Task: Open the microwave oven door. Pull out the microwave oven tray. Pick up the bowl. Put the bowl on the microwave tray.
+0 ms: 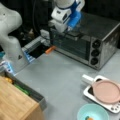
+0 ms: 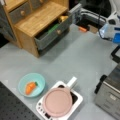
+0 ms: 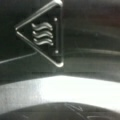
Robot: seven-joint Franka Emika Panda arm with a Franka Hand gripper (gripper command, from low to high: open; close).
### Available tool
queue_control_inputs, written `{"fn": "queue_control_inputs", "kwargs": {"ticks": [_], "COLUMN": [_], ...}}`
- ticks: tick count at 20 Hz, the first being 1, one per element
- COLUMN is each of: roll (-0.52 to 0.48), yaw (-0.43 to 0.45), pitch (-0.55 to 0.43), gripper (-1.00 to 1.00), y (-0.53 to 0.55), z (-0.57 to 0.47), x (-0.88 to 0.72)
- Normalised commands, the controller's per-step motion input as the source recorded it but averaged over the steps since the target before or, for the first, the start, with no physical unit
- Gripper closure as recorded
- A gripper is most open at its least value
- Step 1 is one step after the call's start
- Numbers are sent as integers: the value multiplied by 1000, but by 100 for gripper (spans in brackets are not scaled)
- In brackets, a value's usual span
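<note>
Gripper (image 1: 67,32) at top edge of oven door (image 1: 71,45), door looks shut.
Oven (image 1: 100,37) sits at a front view's right, arm over its top left. Can't tell if fingers are spread or pinching; wrist cam shows only dark metal w/ a triangle heat mark (image 3: 45,33). Bowl (image 2: 31,84) w/ carrot (image 2: 30,87) inside sits on table (image 2: 82,57), beside pink pan (image 2: 58,102) on white cooktop (image 2: 77,100).
</note>
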Motion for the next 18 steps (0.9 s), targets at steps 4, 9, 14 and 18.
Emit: {"fn": "queue_control_inputs", "kwargs": {"ticks": [4, 9, 14, 18], "roll": [113, 113, 113, 284], "yaw": [-213, -213, -212, -171], "pitch": [-117, -117, -117, -256], "gripper": [-100, -100, -100, -100], "y": [61, 61, 61, 55], "z": [-110, -110, -110, -135], "x": [-218, -218, -218, -219]}}
